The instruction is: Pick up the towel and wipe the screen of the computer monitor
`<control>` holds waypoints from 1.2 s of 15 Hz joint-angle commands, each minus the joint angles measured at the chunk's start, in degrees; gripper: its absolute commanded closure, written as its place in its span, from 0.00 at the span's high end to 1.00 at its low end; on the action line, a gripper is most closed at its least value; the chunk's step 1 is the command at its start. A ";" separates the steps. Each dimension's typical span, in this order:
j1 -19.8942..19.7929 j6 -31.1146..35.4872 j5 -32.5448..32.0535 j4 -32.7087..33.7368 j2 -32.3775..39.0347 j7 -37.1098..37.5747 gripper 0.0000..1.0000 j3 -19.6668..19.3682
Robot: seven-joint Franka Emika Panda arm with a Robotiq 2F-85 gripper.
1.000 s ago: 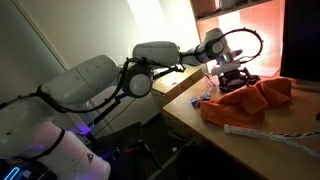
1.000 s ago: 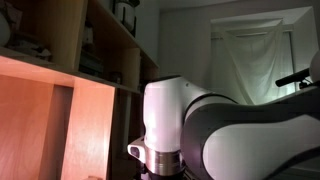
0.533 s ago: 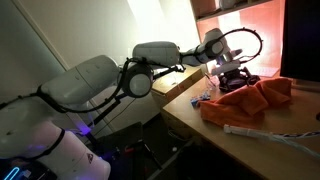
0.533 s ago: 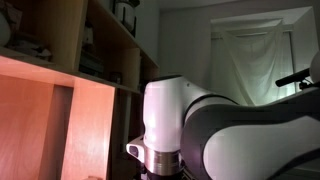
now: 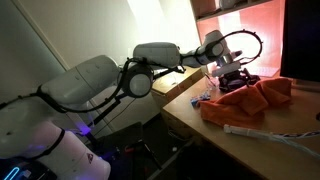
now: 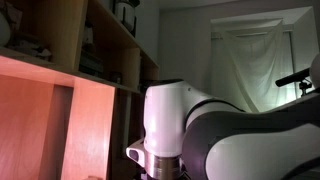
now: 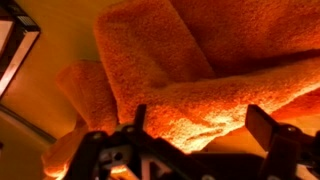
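**Almost on the cloth: open fingers poised over the towel**

Over a dim wooden tabletop (image 5: 192, 122), the robot arm (image 5: 160, 55) stretches out to one end of a crumpled orange-red towel (image 5: 252, 100). Its fingers (image 7: 265, 125) are spread wide and hold nothing. In the wrist view the towel (image 7: 190, 70) fills more than half the frame. A thick folded ridge lies between the two fingers and just ahead of their tips, very close, though whether it touches them cannot be told.

The pick-up appears to be the step in hand, and no wiping has begun. The next move likely calls for a short push into the cloth so the fingers straddle that fold. They would then need to close firmly on enough fabric to lift it. The dark panel at the edge of an exterior view, probably the computer monitor (image 5: 303, 40), stands close to the towel.
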 commanded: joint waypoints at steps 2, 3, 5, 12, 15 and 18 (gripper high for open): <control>-0.29 0.42 0.10 -0.72 0.01 -2.11 1.00 -0.29; -0.42 0.32 0.06 -0.82 0.03 -2.68 1.00 -0.29; -0.63 0.03 0.06 -1.12 0.03 -3.08 1.00 -0.25; -1.20 -0.98 0.12 -2.09 0.08 -5.99 1.00 0.20; -1.13 -1.27 -0.03 -2.34 0.09 -6.80 1.00 0.19; -1.04 -1.87 -0.15 -2.26 0.09 -7.30 1.00 0.07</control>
